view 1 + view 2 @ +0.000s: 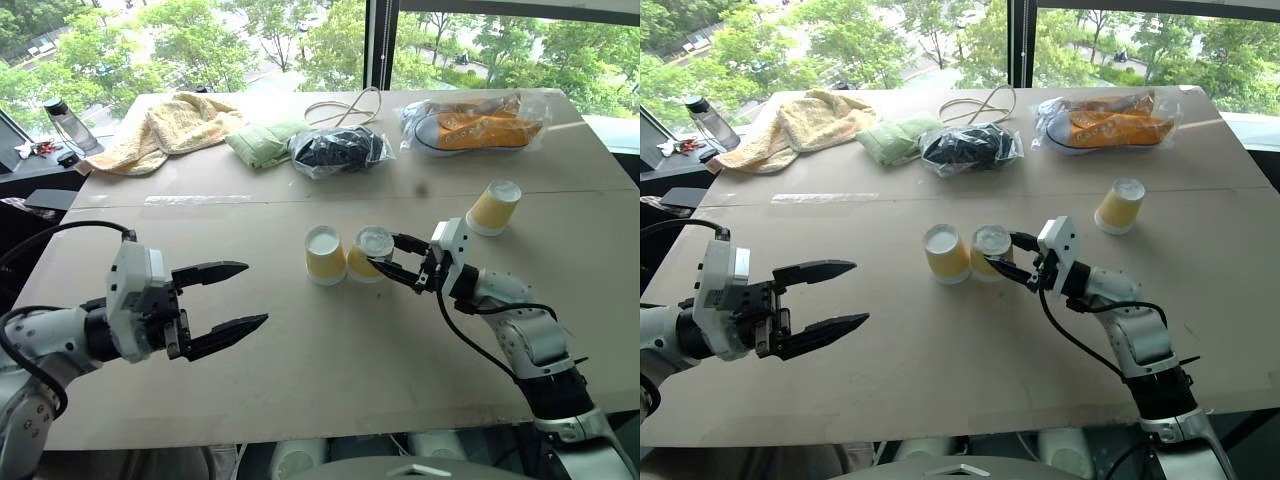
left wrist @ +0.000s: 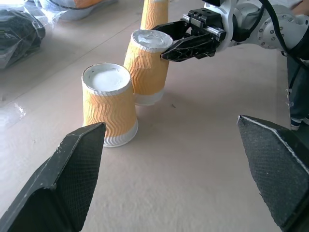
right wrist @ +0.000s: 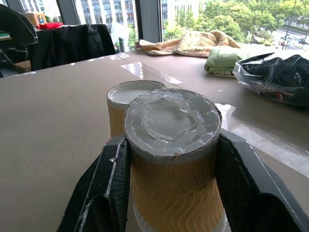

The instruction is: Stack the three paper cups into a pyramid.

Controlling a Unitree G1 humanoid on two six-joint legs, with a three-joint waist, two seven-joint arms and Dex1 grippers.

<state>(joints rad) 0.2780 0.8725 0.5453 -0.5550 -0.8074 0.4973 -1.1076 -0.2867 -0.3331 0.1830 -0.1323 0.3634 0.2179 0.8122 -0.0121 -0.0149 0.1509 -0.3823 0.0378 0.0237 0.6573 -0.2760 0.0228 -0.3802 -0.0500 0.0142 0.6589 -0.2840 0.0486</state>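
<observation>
While right gripper (image 1: pixel 392 257) clamps cup (image 1: pixel 369 254), left gripper (image 1: pixel 238 297) gapes

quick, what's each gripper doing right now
Left gripper: open, holding nothing, hovering off the table.
Right gripper: closed on the middle paper cup, beside another upside-down cup.

**Clutter along the far edge of the tabletop**

A pale brown tabletop (image 1: pixel 300 380) carries a row of items at its far side. At far left lies a crumpled yellow towel (image 1: pixel 165 128), then a folded green cloth (image 1: pixel 262 141), a dark bundle in clear plastic (image 1: pixel 338 150) with a loop of beige cord (image 1: pixel 345 108) behind it, and an orange shoe in a clear bag (image 1: pixel 478 125) (far right). Off the left edge stands a water bottle (image 1: pixel 68 125).
</observation>
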